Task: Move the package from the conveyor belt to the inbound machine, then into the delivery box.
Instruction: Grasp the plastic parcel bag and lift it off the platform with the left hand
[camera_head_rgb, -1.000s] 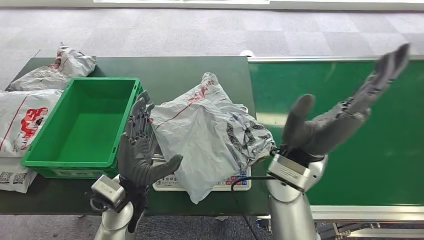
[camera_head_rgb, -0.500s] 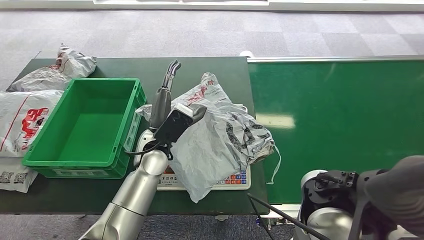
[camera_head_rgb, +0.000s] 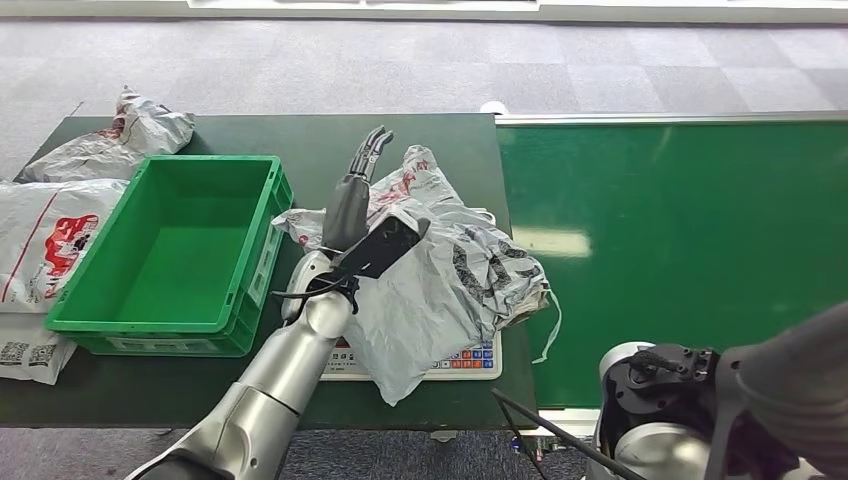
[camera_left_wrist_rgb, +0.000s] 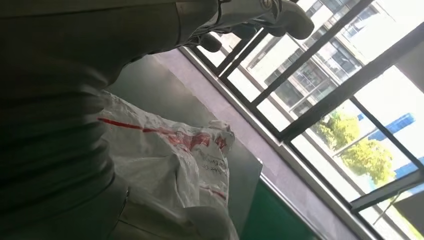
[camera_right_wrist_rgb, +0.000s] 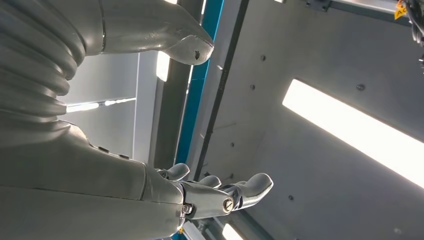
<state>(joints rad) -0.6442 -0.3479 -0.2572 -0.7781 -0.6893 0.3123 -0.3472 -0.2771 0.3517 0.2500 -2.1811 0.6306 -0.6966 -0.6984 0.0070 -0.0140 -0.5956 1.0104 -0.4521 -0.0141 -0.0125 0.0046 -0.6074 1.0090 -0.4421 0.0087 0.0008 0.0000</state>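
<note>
A crumpled grey package (camera_head_rgb: 440, 270) with red and black print lies on the white scale (camera_head_rgb: 470, 362) of the inbound machine, between the green delivery box (camera_head_rgb: 170, 250) and the green conveyor belt (camera_head_rgb: 680, 250). My left hand (camera_head_rgb: 362, 200) reaches over the package's left part, fingers stretched out and apart, holding nothing; whether it touches the bag I cannot tell. The left wrist view has the package (camera_left_wrist_rgb: 170, 165) close under the palm and the fingers (camera_left_wrist_rgb: 260, 15) out straight. My right arm (camera_head_rgb: 790, 390) is drawn back at the lower right. My right hand (camera_right_wrist_rgb: 165, 190) is empty, fingers spread, facing the ceiling.
More grey packages lie on the dark table: one (camera_head_rgb: 130, 130) behind the box, another (camera_head_rgb: 40, 240) on its left. The box stands close to the scale's left side. A black cable (camera_head_rgb: 560, 430) runs near the table's front edge.
My left hand rose from beside the box and reached forward over the package, edging right in the last half second. My right arm withdrew from above the belt to the lower right.
</note>
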